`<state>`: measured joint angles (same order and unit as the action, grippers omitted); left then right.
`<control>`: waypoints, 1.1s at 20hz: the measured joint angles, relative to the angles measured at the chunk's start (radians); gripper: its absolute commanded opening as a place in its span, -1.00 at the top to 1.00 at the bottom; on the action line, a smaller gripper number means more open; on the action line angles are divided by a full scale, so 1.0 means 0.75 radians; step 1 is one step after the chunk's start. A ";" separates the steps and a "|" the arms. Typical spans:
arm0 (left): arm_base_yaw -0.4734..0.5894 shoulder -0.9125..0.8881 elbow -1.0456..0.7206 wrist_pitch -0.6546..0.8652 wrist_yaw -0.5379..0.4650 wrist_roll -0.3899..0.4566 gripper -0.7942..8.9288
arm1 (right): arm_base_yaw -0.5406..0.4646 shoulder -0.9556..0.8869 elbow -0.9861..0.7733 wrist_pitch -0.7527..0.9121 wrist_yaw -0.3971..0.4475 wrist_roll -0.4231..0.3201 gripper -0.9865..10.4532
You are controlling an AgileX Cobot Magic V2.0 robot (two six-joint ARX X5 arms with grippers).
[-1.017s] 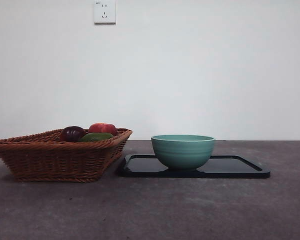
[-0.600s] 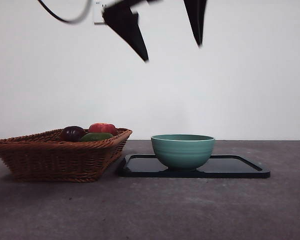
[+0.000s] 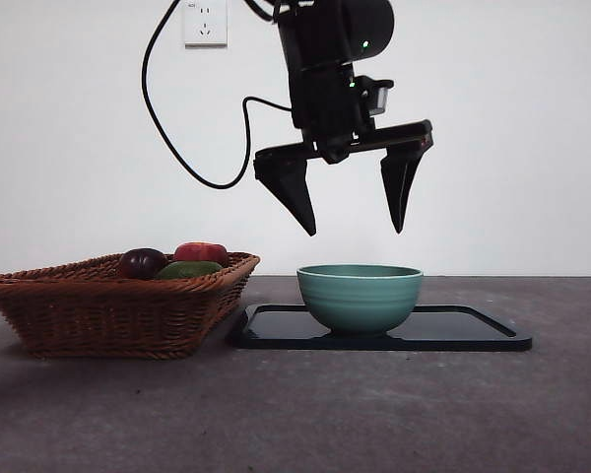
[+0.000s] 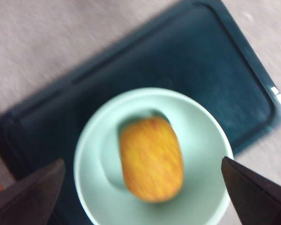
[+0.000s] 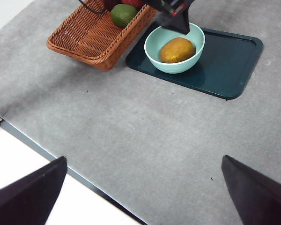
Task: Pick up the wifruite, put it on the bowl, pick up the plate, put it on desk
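Note:
The brown-orange wifruite [image 4: 151, 159] lies inside the mint-green bowl [image 4: 203, 129]; the right wrist view shows it there too [image 5: 177, 49]. In the front view the bowl [image 3: 360, 296] hides it. The bowl stands on the dark plate [image 3: 473, 330], a flat tray on the desk [image 3: 374, 414]. My left gripper [image 3: 354, 233] hangs open and empty just above the bowl's rim, its jaws spread about as wide as the bowl. My right gripper [image 5: 144, 158] is open and empty, high over the desk's near side, far from the bowl.
A brown wicker basket [image 3: 108, 310] stands left of the plate, close to its corner, with a dark purple fruit [image 3: 142, 262], a red fruit [image 3: 203, 253] and a green fruit [image 3: 189, 269]. A white wall with a socket [image 3: 206, 22] is behind. The desk's edge [image 5: 47, 154] is near my right gripper.
No arm showed a second ago. My left arm has come down from the top of the front view and now hangs just above the bowl. Bowl, plate and basket have not moved.

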<state>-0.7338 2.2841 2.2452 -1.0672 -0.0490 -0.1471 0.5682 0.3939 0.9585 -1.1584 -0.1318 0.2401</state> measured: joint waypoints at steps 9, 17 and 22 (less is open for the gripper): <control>-0.007 0.037 0.008 0.013 0.045 0.005 -0.31 | 0.000 0.000 -0.001 0.000 0.001 -0.006 -0.14; -0.015 0.130 0.010 0.012 0.049 0.032 -0.18 | 0.000 0.000 0.000 -0.004 0.001 -0.006 -0.14; -0.023 0.184 0.012 -0.014 0.047 0.046 -0.03 | 0.000 0.000 0.000 -0.005 0.001 -0.006 -0.14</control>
<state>-0.7509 2.4218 2.2543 -1.0775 -0.0135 -0.1127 0.5682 0.3939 0.9585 -1.1618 -0.1310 0.2356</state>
